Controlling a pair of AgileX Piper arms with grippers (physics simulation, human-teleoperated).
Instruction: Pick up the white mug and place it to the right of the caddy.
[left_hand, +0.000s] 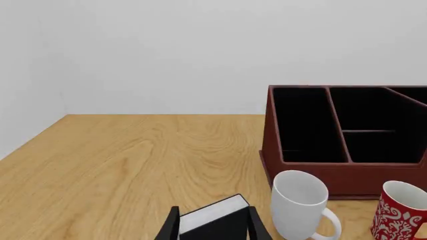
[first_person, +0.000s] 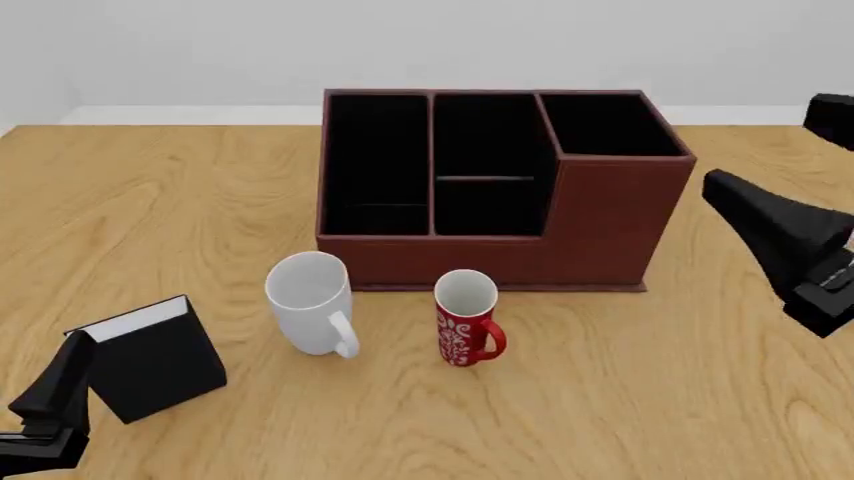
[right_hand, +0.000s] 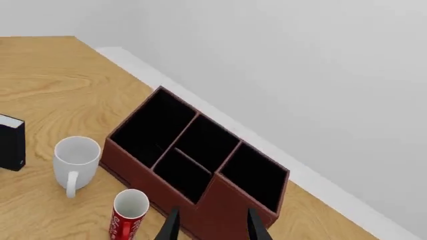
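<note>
The white mug (first_person: 310, 300) stands upright on the table in front of the caddy's left compartment, its handle turned toward the near side; the wrist views show it too (left_hand: 298, 202) (right_hand: 75, 160). The caddy (first_person: 601, 230) is a large reddish-brown box with black compartments, sitting mid-table (left_hand: 347, 172) (right_hand: 130, 165). My left gripper (first_person: 70, 362) is low at the near left, open, well to the left of the mug (left_hand: 213, 211). My right gripper (first_person: 727, 192) hovers open beside the caddy's right end, holding nothing (right_hand: 213, 212).
A red patterned mug (first_person: 466, 318) stands right of the white mug, close to the caddy's front (left_hand: 399, 210) (right_hand: 128, 215). A black book (first_person: 154, 357) with white pages stands just ahead of my left fingers (left_hand: 213, 220). The wooden table (first_person: 160, 220) meets a white wall behind.
</note>
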